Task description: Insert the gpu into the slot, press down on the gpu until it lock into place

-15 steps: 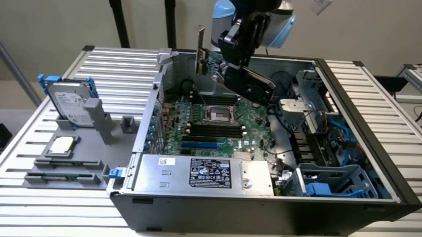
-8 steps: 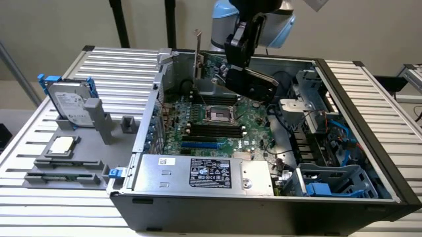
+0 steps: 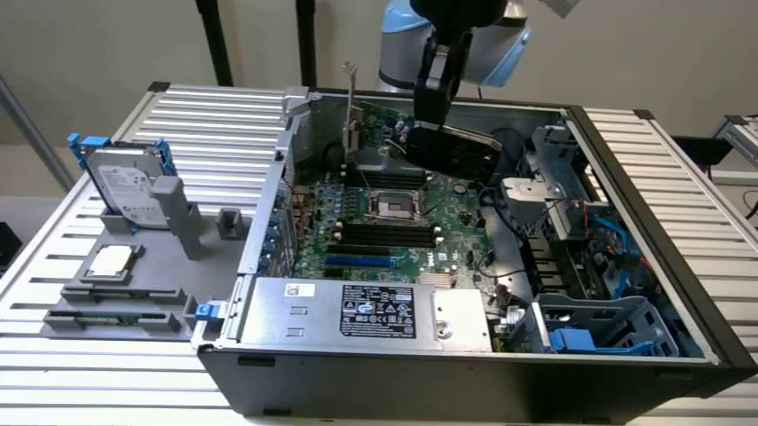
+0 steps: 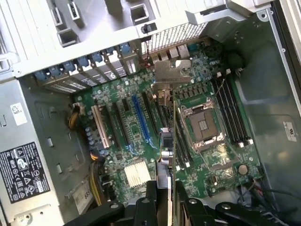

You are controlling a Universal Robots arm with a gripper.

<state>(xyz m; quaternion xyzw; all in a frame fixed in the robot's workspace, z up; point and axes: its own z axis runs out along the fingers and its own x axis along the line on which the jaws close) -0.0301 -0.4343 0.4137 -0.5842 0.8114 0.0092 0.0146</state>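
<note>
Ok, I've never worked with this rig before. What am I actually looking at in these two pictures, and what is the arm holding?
The exterior view looks from outside at an open computer case lying on a slatted table. The robot arm reaches in from above. Its gripper is shut on the gpu, a black-covered card held tilted above the green motherboard, not yet seated.

The wrist view comes from a camera on the arm, looking past the gripper into the case. There the gpu appears edge-on, ending in its silver bracket. The slot is the bright-blue strip beside it, and it is empty.

At the exterior view's left, a hard drive stands in a grey holder on the table.
</note>
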